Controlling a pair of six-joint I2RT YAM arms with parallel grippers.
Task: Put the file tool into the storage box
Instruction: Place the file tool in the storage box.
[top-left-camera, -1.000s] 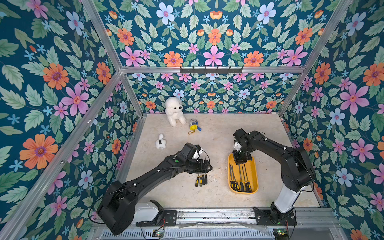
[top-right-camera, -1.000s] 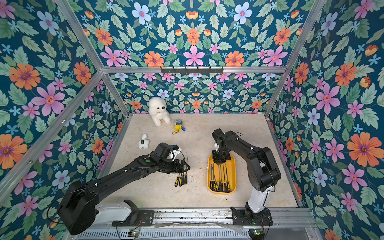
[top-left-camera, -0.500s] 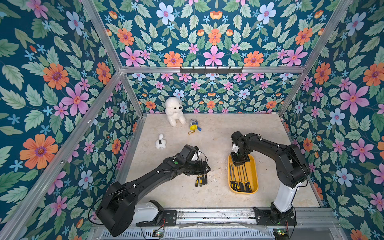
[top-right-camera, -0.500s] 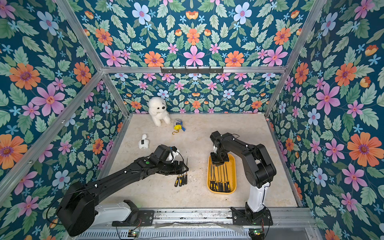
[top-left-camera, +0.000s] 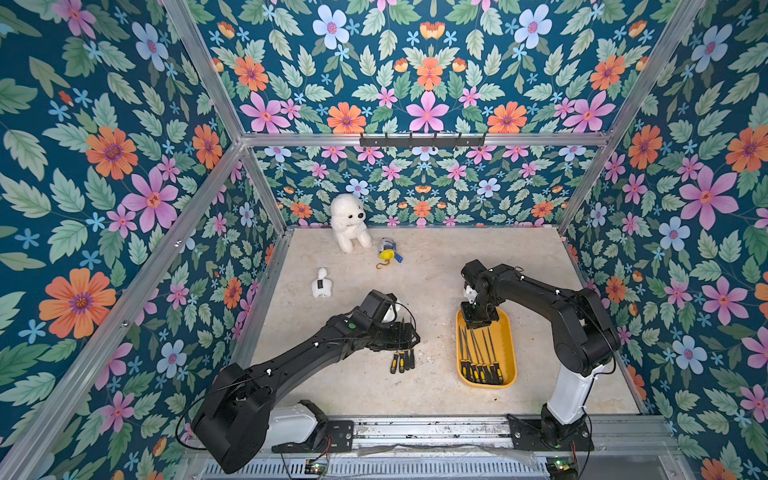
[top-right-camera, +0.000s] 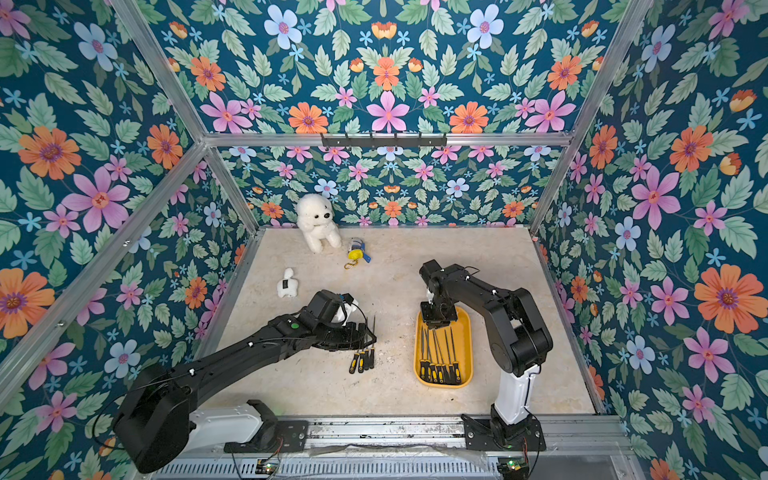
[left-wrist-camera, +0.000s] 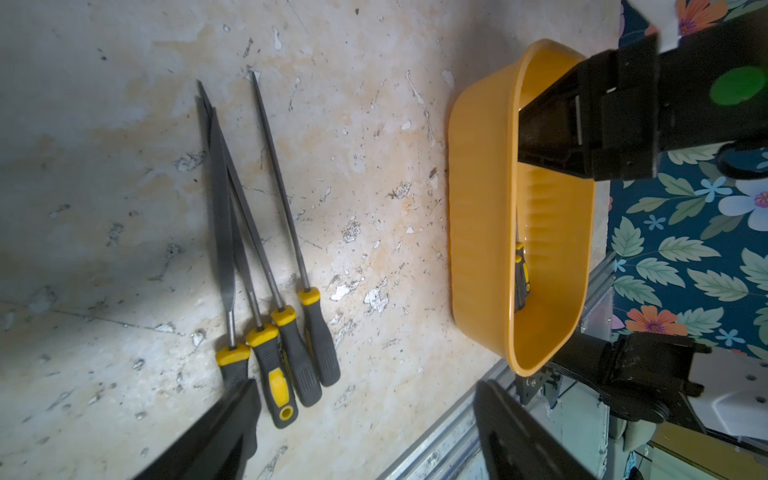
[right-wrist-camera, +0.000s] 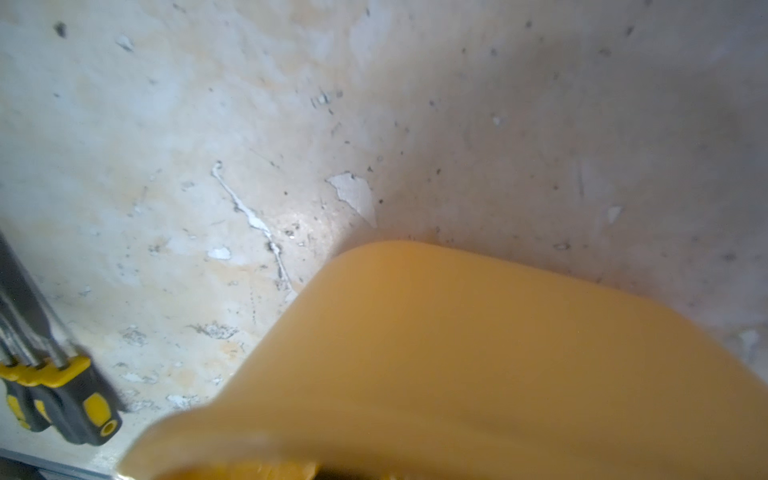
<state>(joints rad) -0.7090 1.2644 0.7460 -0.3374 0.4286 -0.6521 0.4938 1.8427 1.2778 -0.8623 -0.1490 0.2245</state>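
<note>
Beige marbled table (top-left-camera: 374, 395) fills the lower middle of both top views. The left arm reaches in from the lower left of the frame. Its left gripper (top-left-camera: 407, 336) sits low near frame centre with fingers (left-wrist-camera: 226, 428) spread wide apart and nothing between them. The right arm bends in from the lower right. Its right gripper (top-left-camera: 478, 318) points down over the upper end of the storage box (top-left-camera: 508, 345), and whether its jaws are apart or together cannot be told. The yellow-orange storage box lies flat on the table, lower right of centre, long side running up-frame. It holds several files (top-left-camera: 478, 357), handles at the lower end and tips toward the right gripper. Four more files (left-wrist-camera: 291, 340) lie side by side on the table just below the left gripper, well apart from the box. A white plush dog (top-left-camera: 350, 222) is at the upper table edge. A small white toy (top-left-camera: 321, 284) lies left of centre. A yellow and blue trinket (top-left-camera: 387, 253) lies just right of the plush.
</note>
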